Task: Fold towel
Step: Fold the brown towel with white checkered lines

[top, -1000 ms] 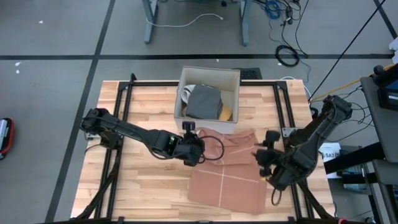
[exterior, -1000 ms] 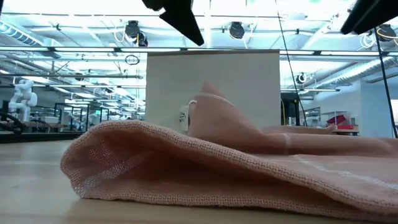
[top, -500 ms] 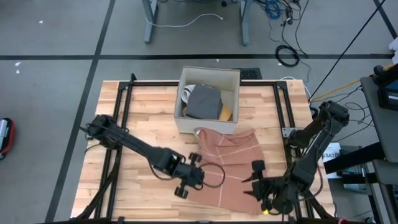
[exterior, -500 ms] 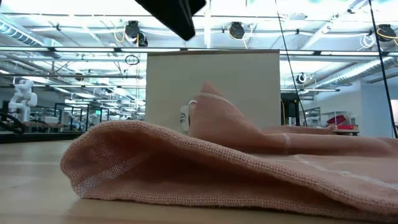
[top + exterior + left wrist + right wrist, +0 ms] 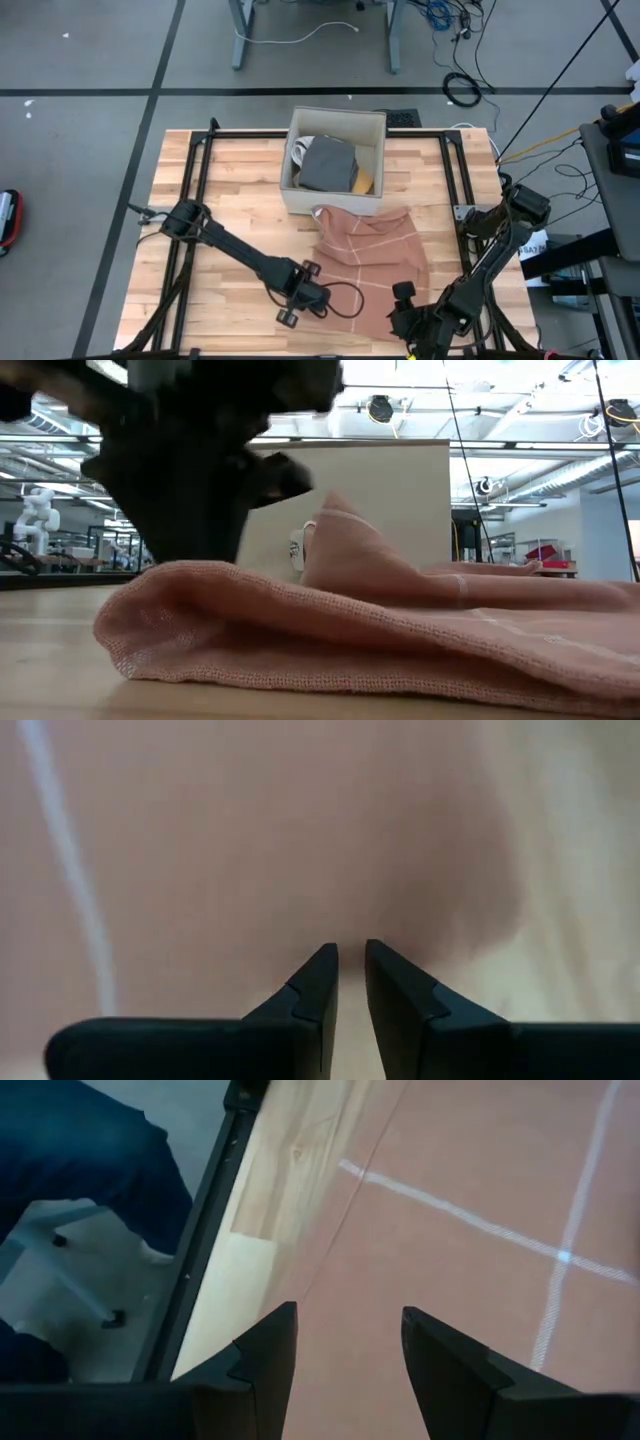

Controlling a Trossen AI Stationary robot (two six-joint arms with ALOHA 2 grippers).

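Both grippers have dropped toward the table's near edge. I see the towel rumpled just in front of the box. Left gripper nearly closed at its edge, holding nothing; right gripper parted above it.

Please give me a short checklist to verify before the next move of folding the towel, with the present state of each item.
1. Left gripper is at the near left edge of the towel: ok.
2. Left fingers hold cloth: cannot tell; they stand nearly together over the towel, no fold seen between them.
3. Right gripper is at the near right edge, open over the towel: ok.
4. Right gripper holds cloth: not ok, nothing between the fingers.
5. Towel lies flat: not ok; it is bunched near the box.
6. Towel's far edge is free of the box: cannot tell.
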